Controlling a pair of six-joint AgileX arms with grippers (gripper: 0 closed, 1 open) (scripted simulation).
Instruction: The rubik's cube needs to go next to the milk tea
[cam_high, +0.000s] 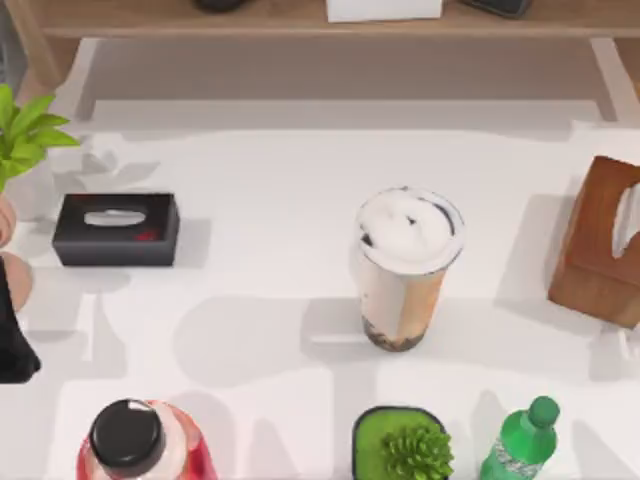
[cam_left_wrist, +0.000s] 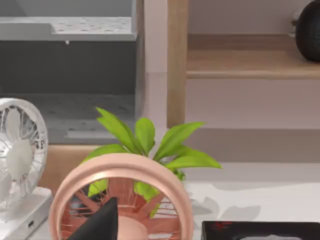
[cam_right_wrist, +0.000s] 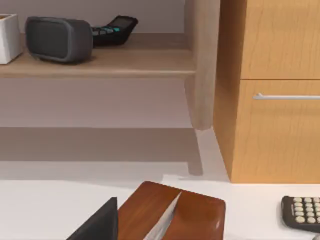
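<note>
Two claws sit well apart: my left gripper (cam_left_wrist: 100, 222) by the round pink fan (cam_left_wrist: 120, 162) at the white table's (cam_high: 270, 250) left edge, my right gripper (cam_right_wrist: 97, 222) by the brown wooden tissue box (cam_right_wrist: 195, 215) at its right; how wide either is, I cannot tell. Between them stands the tall clear cup of tan milk tea (cam_high: 405, 270); where the rubik's cube lies I cannot tell, nor which arm is nearer

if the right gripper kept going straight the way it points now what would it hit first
Most likely the brown wooden tissue box, which sits right ahead of the right gripper's dark fingertip in the right wrist view. Depth is unclear, so it might pass above it.
</note>
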